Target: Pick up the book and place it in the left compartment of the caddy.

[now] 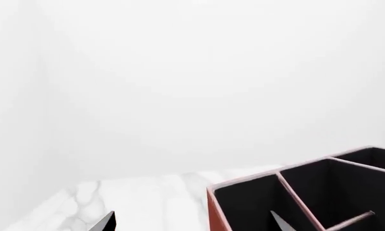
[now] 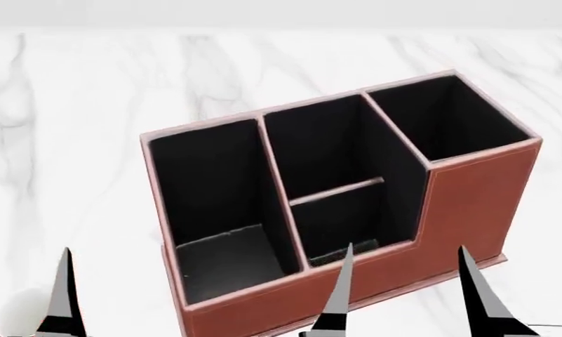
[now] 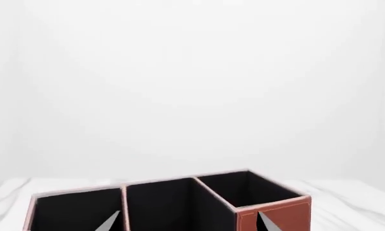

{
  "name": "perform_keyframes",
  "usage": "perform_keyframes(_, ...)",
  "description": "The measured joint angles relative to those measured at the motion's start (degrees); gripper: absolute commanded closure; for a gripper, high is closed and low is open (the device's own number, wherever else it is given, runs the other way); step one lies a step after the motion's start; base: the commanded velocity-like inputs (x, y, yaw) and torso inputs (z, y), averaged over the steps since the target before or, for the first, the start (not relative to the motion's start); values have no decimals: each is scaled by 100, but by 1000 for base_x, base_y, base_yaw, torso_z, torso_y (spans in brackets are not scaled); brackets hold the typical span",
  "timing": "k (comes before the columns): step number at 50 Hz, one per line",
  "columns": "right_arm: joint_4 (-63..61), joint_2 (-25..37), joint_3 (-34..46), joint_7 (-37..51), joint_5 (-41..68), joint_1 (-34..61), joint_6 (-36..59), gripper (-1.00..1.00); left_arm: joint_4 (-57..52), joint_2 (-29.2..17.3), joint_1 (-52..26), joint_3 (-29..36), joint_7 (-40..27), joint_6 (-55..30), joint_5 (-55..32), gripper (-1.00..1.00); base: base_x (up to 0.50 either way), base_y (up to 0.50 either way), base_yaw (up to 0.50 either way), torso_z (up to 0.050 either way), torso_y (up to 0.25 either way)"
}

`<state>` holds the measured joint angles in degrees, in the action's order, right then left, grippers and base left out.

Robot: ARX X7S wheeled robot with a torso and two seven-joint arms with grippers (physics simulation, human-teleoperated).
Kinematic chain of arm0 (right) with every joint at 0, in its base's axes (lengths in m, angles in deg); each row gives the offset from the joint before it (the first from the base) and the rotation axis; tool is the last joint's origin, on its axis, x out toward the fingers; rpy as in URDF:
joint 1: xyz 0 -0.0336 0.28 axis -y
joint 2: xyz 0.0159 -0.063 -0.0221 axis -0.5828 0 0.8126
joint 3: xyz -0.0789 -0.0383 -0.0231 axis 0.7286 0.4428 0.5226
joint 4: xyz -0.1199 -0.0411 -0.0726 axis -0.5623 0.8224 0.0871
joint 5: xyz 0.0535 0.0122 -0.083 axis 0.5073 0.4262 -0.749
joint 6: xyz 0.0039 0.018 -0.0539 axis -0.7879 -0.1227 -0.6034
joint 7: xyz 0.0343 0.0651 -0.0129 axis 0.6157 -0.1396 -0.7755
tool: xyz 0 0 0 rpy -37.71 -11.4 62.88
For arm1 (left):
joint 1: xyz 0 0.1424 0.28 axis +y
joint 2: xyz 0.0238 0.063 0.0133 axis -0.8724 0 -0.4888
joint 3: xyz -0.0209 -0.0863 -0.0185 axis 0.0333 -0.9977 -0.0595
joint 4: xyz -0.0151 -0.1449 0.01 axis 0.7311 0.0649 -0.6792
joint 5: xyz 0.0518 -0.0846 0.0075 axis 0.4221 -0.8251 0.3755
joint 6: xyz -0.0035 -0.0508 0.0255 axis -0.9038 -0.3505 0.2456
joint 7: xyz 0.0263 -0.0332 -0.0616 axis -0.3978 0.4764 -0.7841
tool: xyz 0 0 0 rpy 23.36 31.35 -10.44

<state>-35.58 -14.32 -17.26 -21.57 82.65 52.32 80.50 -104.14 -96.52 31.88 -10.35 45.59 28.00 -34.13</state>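
Head view: left gripper [image 2: 61, 295], one fingertip visible at frame bottom, state of jaws indeterminate. Right gripper [image 2: 407, 288] jaws apart, empty, in front of caddy [image 2: 468, 203]. Caddy upright on marble counter [image 2: 65, 126]. Left compartment [image 2: 215, 203] shows only its bare dark floor; book not identifiable with certainty.

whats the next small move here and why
Probably tilt the head down to look for the book: no view clearly shows it. The left hand and right hand are both open and empty, poised before the caddy, so there is nothing to place in its left compartment yet.
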Motion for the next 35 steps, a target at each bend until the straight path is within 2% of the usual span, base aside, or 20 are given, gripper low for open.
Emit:
perform_keyframes(6, 7, 9, -23, 38, 51, 7, 8, -100, -44, -2, -19, -36, -30, -51, -97, -100, 152, 0, 0, 5, 0)
perform_keyframes(35, 28, 94, -28, 160, 220, -3, -20, -100, -112, -81, -22, -190, -64, -198, -575, -100, 0, 0, 0, 50, 0)
